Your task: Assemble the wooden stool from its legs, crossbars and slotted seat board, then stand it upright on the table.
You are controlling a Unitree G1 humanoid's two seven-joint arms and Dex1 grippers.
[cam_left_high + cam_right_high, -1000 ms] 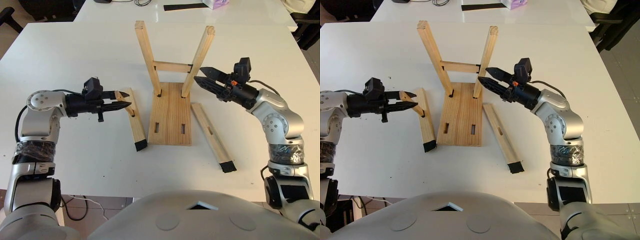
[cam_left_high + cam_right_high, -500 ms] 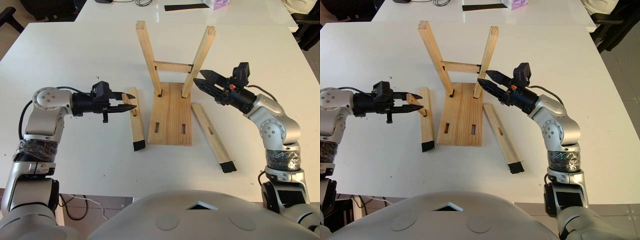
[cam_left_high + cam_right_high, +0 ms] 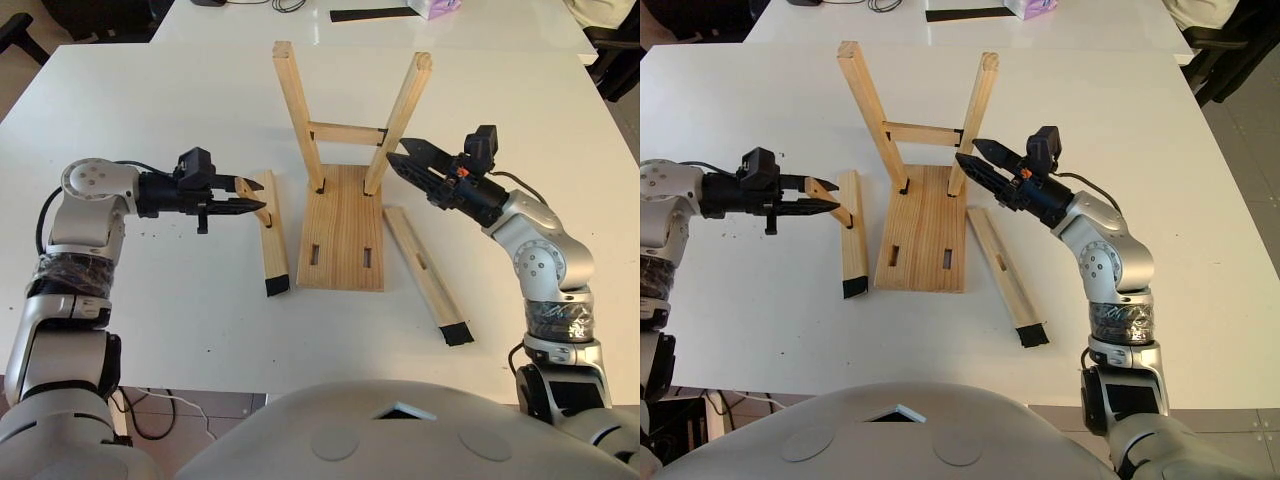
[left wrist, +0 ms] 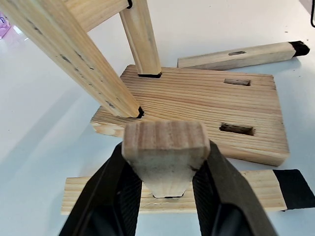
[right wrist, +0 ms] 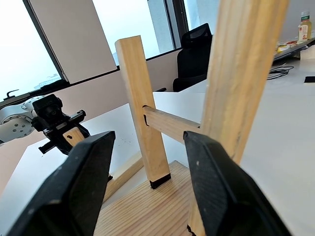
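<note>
Right tool [image 5: 148, 136] agape beside near leg [image 5: 241, 73]; crossbar [image 5: 170, 125] joins far leg [image 5: 140, 98]; both seated in seat board [image 5: 142, 211]

The head's stereo pair looked down over the whole table [image 3: 150, 100]. The left wrist camera, close in, faced 3 o'clock across the seat board [image 4: 197, 103]; the right, seemingly higher, faced 9 o'clock. All shared the upright legs [image 3: 298, 115].

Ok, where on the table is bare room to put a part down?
The table is bare along its near edge, before the seat board, and at its far corners. Crowded: narrow gaps beside the board, toward the left lying leg and the right lying leg.
</note>
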